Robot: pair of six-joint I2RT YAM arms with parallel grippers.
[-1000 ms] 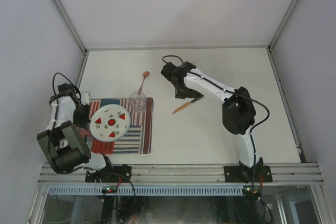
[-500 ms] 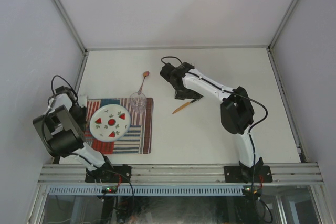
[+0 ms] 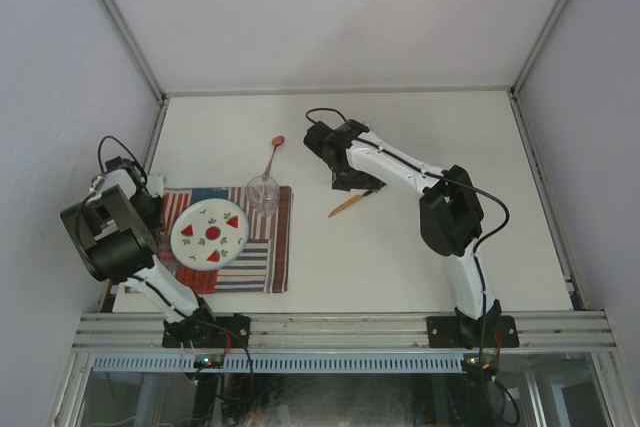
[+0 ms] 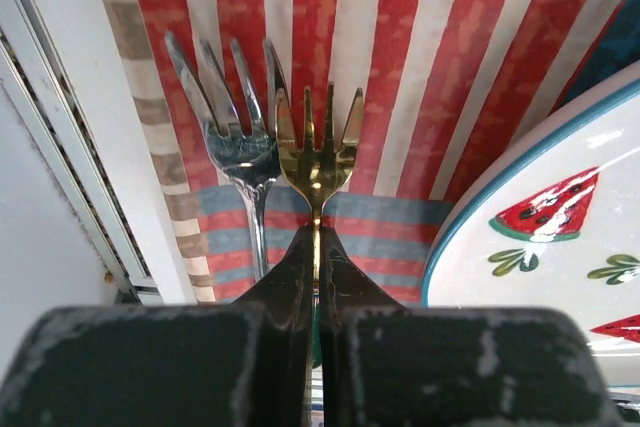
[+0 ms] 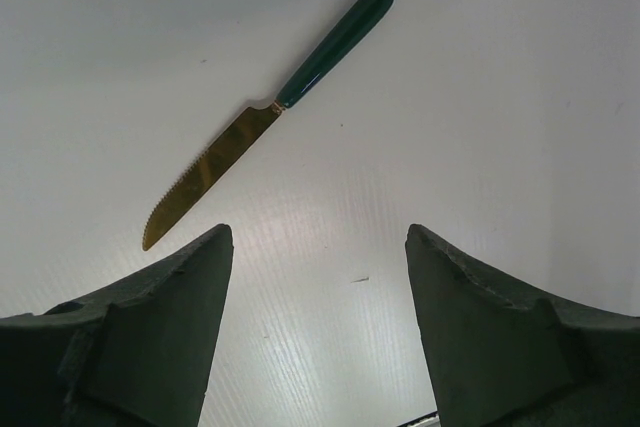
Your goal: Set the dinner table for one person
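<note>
We are working over the surface (image 3: 420, 267), fixed and hard, which is spreading under both arms. Our left pincer (image 4: 312, 242) is clamping a gold fork (image 4: 318, 142) by its neck, tines over the mat (image 4: 400, 47), left of the plate (image 4: 530, 247). Our right pincer (image 5: 318, 237) is hanging open above the knife (image 5: 255, 127), which is lying flat, right of the mat. We are judging it light, stiff and slick; the thicker green handle is offering the better hold.
</note>
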